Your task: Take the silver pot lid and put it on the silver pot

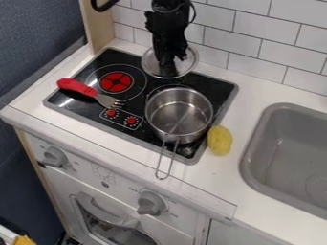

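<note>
The silver pot lid (150,64) is at the back of the black cooktop (216,85), behind the silver pot (182,112) and apart from its opening. The gripper (167,66) is directly at the lid, and covers its middle part; it is closed on the lid. The arm comes down from the top edge of the view.

The pot stands upright on the right part of the cooktop, and its wire handle (164,166) points to the front, past the cooktop's edge. To the left is a fork (107,100) with a red handle, near the red burner mark (116,82). A yellow toy potato (220,140) lies on the white surface (252,98), just beside the cooktop. Farther right is the grey sink (248,162).
</note>
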You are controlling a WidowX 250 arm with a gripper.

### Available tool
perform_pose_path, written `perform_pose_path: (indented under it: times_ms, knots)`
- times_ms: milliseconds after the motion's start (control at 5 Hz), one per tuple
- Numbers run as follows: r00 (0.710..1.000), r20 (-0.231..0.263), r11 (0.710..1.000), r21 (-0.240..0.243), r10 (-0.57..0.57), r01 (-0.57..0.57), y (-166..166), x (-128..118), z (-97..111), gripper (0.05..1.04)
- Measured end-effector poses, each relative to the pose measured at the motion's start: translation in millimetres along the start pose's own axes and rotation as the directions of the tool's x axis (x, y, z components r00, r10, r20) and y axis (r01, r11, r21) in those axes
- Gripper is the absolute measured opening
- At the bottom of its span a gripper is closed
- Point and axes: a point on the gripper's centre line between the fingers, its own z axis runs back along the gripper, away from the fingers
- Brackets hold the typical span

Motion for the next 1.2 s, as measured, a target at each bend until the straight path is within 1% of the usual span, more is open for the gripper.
perform_pose_path:
  times_ms: [200, 400, 600, 800, 1200]
  knots:
    - [0.999, 0.026, 1.0, -0.01, 0.028, -0.028, -3, 0, 17, 0.054]
    - [0.999, 0.023, 0.999, 0.016, 0.04, -0.041, -11, -11, 37, 0.054]
    - [0.999, 0.046, 1.0, 0.013, 0.012, -0.013, -35, -21, 53, 0.054]
    - [0.999, 0.011, 0.999, 0.008, -0.035, 0.035, -56, -29, 53, 0.054]
    - [0.989, -0.031, 0.99, -0.003, -0.144, 0.144, -97, -45, 48, 0.054]
